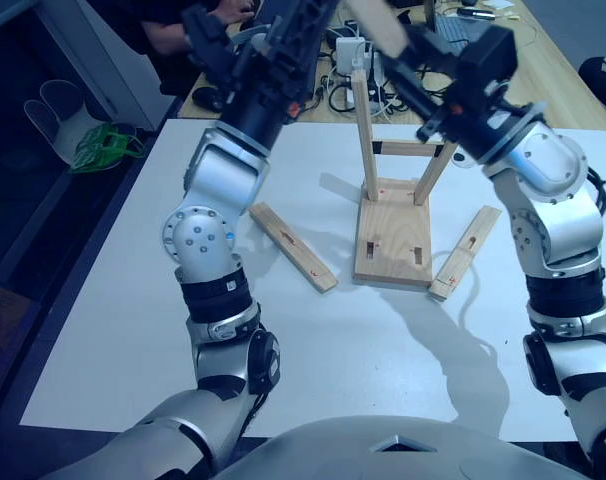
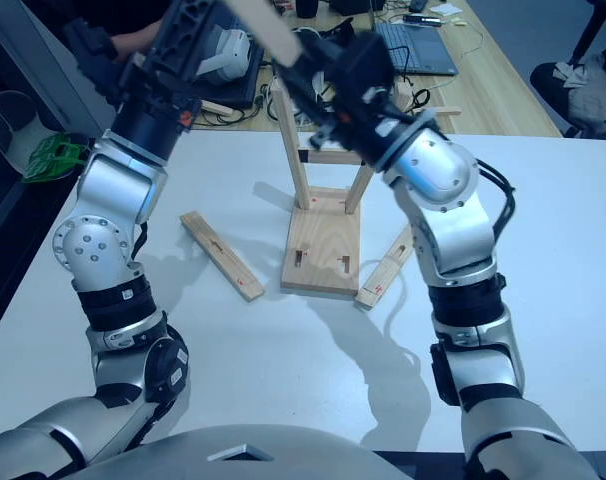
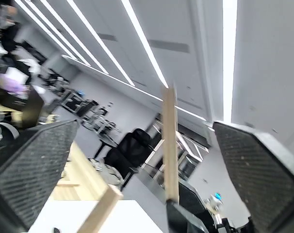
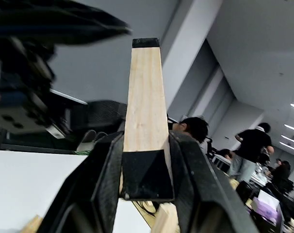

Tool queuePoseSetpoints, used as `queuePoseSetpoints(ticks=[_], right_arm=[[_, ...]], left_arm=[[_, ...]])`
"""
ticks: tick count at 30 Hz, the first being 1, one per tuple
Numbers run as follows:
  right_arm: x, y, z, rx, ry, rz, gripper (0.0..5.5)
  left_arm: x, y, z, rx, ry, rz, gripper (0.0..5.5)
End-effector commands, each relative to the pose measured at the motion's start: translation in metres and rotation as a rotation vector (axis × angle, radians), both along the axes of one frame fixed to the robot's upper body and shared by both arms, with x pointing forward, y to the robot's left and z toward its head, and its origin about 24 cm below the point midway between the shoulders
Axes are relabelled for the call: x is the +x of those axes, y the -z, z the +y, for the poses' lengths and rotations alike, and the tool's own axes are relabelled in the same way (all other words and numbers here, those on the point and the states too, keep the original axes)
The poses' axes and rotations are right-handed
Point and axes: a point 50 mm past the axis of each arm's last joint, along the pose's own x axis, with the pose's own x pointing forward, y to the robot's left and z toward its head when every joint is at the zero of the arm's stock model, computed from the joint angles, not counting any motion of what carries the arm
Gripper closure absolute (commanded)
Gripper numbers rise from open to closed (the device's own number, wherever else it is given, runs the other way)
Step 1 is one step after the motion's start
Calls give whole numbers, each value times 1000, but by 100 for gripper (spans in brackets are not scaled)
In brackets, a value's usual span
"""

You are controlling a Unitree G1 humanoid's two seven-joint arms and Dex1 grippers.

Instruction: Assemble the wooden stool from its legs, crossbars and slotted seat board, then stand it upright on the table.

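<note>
The slotted seat board (image 1: 393,250) lies flat on the white table (image 1: 133,330). Two legs (image 1: 365,135) (image 1: 433,175) stand upright in its far slots, joined by a crossbar (image 1: 408,148). One loose wooden piece (image 1: 293,247) lies to the board's left, another (image 1: 465,252) along its right side. My right gripper (image 4: 147,160) is raised above the board's far end, shut on a wooden crossbar (image 4: 146,97) that points up and left (image 2: 273,35). My left gripper (image 3: 146,125) is held high over the table's far left, open and holding nothing, its fingers (image 3: 40,165) wide apart.
Behind the table stands a wooden desk (image 1: 543,70) with cables, a charger and a laptop (image 2: 413,45). A green object (image 1: 103,148) lies on the floor past the table's left edge. Bare table surface stretches in front of the board.
</note>
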Motion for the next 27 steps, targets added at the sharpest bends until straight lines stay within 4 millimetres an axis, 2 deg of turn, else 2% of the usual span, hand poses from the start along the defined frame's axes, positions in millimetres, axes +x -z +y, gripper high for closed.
queuePoseSetpoints(ticks=[1, 3, 5, 10, 17, 21, 27], right_arm=[[-8, 3, 9, -43, -57, 55, 420], [-8, 6, 9, -60, -56, 68, 420], [-7, 10, 4, -83, -37, 76, 420], [-5, 16, -4, -108, -2, 81, 420], [-4, 17, -5, -119, 4, 73, 420], [-3, 18, -5, -126, 9, 71, 420], [-2, 20, -5, -138, 11, 67, 420]], left_arm=[[-3, 2, -4, 39, 17, 1, 39], [-1, 3, 0, 40, -14, 11, 39], [2, 5, 6, 37, -44, 27, 64], [4, 10, 11, 40, -54, 50, 151], [3, 14, 7, 45, -38, 67, 264], [4, 14, 9, 23, -43, 79, 349], [6, 13, 12, 4, -53, 89, 441]])
